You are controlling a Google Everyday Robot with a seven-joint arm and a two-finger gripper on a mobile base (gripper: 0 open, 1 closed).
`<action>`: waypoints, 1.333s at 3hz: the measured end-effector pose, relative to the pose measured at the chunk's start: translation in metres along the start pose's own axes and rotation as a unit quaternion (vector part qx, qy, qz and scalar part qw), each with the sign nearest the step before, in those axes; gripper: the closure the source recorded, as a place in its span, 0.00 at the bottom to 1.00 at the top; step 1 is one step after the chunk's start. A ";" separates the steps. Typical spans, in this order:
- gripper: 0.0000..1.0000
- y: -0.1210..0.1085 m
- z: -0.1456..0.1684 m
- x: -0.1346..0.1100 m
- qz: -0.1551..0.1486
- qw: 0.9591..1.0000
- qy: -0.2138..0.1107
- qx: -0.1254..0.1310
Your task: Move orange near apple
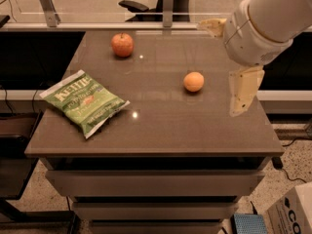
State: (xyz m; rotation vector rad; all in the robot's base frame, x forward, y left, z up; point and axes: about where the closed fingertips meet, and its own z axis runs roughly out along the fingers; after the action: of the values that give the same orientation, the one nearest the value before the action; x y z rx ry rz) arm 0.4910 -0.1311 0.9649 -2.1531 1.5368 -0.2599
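Observation:
The orange (194, 81) is a small, smooth, light orange fruit lying right of the middle of the brown table (156, 126). The apple (122, 44) is redder, with a stem, and sits at the table's far left part, well apart from the orange. My gripper (219, 68) hangs over the table's right side, to the right of the orange and above it. It is open and empty. One cream finger (243, 90) points down and the other (212, 27) sticks out to the left.
A green chip bag (84, 101) lies on the front left of the table. The table's front edge drops to drawers below. A glass railing and an office chair (134, 6) stand behind. A cardboard box (292, 213) is on the floor at the lower right.

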 end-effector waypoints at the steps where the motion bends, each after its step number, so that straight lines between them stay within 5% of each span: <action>1: 0.00 -0.007 0.012 0.001 -0.017 1.000 0.010 -0.018; 4: 0.00 -0.023 0.054 0.004 -0.040 0.997 0.051 -0.049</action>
State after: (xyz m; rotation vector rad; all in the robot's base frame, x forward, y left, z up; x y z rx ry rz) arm 0.5339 -0.1141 0.9288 -2.3136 1.5508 -0.3330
